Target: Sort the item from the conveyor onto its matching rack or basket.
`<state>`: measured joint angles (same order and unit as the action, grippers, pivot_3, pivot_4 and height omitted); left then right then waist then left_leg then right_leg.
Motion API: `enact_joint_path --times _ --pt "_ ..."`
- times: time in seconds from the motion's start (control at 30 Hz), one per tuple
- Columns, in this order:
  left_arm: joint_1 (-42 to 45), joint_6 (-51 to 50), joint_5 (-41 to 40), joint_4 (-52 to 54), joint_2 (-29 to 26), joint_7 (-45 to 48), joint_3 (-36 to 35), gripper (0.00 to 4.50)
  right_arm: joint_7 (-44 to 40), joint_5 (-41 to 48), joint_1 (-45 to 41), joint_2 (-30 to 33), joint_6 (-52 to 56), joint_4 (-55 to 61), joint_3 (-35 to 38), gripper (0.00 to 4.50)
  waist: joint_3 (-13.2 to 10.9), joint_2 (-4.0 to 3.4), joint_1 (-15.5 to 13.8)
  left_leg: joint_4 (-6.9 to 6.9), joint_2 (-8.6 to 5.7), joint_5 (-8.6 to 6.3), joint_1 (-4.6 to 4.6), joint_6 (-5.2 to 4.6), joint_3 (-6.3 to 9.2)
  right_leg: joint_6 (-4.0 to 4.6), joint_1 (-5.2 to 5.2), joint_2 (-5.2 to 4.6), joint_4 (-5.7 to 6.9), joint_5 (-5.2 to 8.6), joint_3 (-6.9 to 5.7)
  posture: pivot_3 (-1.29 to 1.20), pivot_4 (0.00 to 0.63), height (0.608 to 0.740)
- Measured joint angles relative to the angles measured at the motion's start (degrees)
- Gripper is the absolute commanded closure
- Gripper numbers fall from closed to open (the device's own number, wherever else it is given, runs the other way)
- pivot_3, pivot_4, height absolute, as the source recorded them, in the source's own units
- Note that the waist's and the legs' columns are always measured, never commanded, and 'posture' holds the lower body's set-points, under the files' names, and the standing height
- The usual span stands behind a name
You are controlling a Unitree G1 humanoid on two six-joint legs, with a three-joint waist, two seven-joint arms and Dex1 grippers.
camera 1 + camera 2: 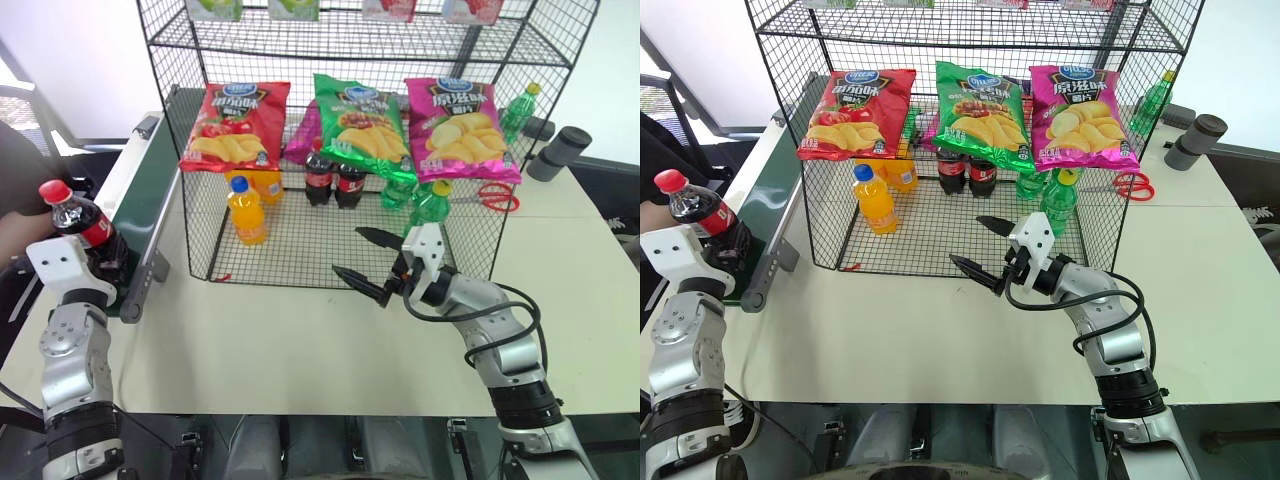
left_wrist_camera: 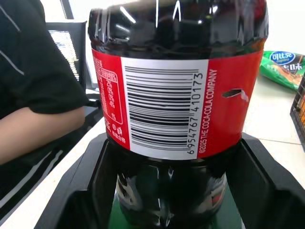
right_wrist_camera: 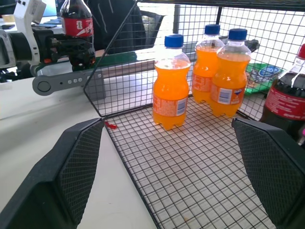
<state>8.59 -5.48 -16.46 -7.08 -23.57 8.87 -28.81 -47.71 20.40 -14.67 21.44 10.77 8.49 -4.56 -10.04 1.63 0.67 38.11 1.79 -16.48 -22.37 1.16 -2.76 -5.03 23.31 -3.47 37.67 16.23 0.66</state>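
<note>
Cola bottle (image 1: 82,228) upright, clamped by left gripper (image 1: 105,262) above conveyor (image 1: 140,215), ready for rack (image 1: 300,240); right gripper (image 1: 370,262) spread, empty.

**Cream table, crowded at the back**

A cream table (image 1: 300,350) carries it all: the black wire rack (image 1: 330,255) sits square on it, the green conveyor (image 1: 150,215) runs along its left edge, red-handled scissors (image 1: 490,197) lie just right of the rack, and a grey cylinder (image 1: 560,152) rests at the far right corner
</note>
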Motion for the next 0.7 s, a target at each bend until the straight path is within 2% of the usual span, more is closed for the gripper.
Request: enact_joint_path --times 0.17,0.27,0.33,0.47,0.6,0.7 --pt "-0.83 1.02 -0.87 0.18 -0.01 1.41 -0.21 1.77 -0.36 0.11 0.17 0.06 0.21 0.1 -0.1 0.0 0.0 0.01 0.1 0.0 0.0 0.0 0.0 0.0 0.01 0.0 0.0 0.0 0.0 0.0 -0.01 0.0 0.15 0.74" --pt "-2.14 0.97 -4.78 1.76 -0.66 5.97 -0.83 1.77 -1.6 1.18 0.75 0.89 1.78 0.86 -0.16 0.0 -0.04 0.08 0.13 0.0 0.02 0.0 -0.09 0.01 0.01 0.0 0.09 0.0 -0.02 0.0 -0.01 0.0 0.15 0.74" --pt "-3.55 -0.56 -8.52 5.16 -2.79 10.7 -1.16 1.77 -3.03 2.61 1.17 2.11 3.74 2.54 -0.32 0.0 -0.04 0.12 0.16 -0.01 0.04 -0.01 -0.13 0.01 0.02 0.01 0.12 0.0 -0.04 0.0 -0.01 0.0 0.15 0.74" --pt "-6.42 -9.66 -19.55 18.34 -9.27 20.62 -0.48 1.77 -5.57 5.31 1.34 3.36 6.82 6.62 -1.39 0.0 -0.04 0.12 0.17 -0.05 0.04 -0.01 -0.12 0.03 0.07 0.04 0.06 -0.08 -0.13 0.02 -0.01 0.0 0.15 0.74" --pt "-7.74 -20.49 -28.83 30.15 -13.11 26.77 6.82 1.77 -5.45 6.44 0.26 2.34 8.56 7.44 -2.43 0.0 -0.04 0.04 0.31 -0.05 0.0 -0.02 -0.08 0.03 0.06 0.1 0.02 -0.15 -0.17 0.04 0.01 0.0 0.15 0.74" --pt "-6.39 -25.39 -29.05 32.26 -13.64 29.7 16.04 1.77 -4.23 7.78 -0.57 0.94 10.28 8.1 -2.97 0.0 -0.06 0.0 0.43 -0.1 0.01 -0.01 -0.07 0.03 0.07 0.08 0.06 -0.09 -0.15 0.03 0.0 0.0 0.15 0.74"
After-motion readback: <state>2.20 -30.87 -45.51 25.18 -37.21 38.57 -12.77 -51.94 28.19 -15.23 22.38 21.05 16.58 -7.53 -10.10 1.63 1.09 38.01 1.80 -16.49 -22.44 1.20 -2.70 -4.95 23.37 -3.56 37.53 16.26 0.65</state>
